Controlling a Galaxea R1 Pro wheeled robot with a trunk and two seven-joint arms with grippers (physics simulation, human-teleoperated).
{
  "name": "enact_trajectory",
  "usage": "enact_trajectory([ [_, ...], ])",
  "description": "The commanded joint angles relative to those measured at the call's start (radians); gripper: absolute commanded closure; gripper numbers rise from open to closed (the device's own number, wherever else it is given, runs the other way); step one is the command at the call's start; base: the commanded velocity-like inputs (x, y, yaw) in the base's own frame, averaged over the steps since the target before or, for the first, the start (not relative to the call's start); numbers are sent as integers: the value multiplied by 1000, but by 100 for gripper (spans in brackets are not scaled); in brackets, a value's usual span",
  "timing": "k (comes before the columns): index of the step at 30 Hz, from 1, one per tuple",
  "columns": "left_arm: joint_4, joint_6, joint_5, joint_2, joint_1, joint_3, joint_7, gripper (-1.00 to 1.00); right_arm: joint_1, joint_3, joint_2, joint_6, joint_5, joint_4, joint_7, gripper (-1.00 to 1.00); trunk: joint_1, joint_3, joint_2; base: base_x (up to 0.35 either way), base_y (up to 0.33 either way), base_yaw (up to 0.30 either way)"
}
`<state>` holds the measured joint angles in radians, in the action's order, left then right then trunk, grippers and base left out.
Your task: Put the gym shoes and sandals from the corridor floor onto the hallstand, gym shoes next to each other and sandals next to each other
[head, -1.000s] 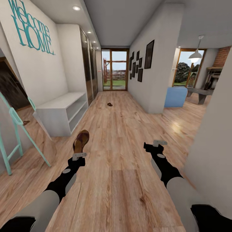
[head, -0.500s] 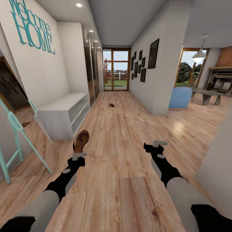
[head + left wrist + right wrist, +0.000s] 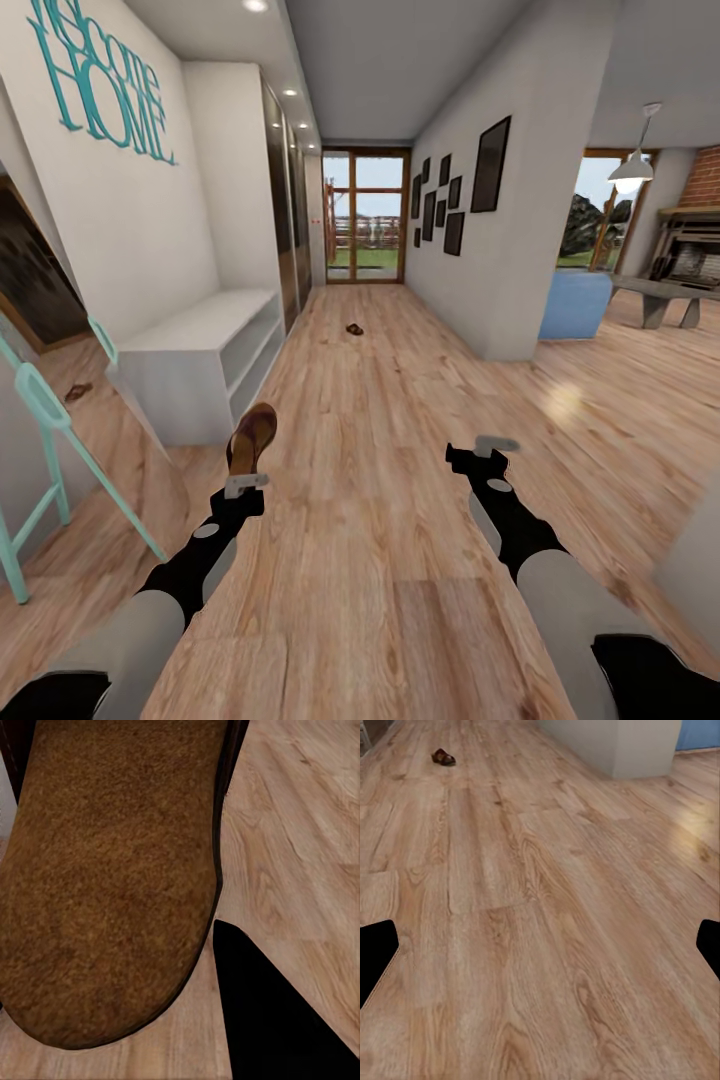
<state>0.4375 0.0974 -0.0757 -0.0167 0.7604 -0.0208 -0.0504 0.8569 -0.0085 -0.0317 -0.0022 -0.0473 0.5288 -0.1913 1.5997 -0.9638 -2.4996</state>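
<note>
In the left pincer [image 3: 246,484] sits one sandal [image 3: 251,437], hallstand [image 3: 190,350] shelves bare.

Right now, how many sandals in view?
2. One sandal is held in the left hand; the other sandal lies far down the corridor floor. A mirror also reflects one.

The whole head view has swung leftward and crept forward — the hallstand [image 3: 200,345] sits nearer; the far sandal [image 3: 354,329] and the glass door [image 3: 365,215] shift right.
</note>
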Motion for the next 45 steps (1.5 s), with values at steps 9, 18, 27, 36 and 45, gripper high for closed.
enact_trajectory([
  [9,0,2,-4,0,0,-2,-2,100,1,-1,-1,-1,-5,1,0,-100,0,-1,0,270,226,0],
  [18,0,2,-4,0,0,-4,-2,100,1,-1,-1,-1,-5,0,1,-100,0,-1,0,278,215,0],
  [27,-2,2,-4,1,0,-5,-2,100,1,-1,-1,-1,-5,2,0,-100,0,-1,0,310,-3,0],
  [36,-2,2,-4,1,0,-5,-2,100,1,-1,0,-1,-5,2,-2,-100,0,-1,0,318,-145,0],
  [45,-2,2,-4,1,0,-5,-2,100,1,-1,-1,-1,-5,2,-2,-100,0,-1,0,332,-122,0],
])
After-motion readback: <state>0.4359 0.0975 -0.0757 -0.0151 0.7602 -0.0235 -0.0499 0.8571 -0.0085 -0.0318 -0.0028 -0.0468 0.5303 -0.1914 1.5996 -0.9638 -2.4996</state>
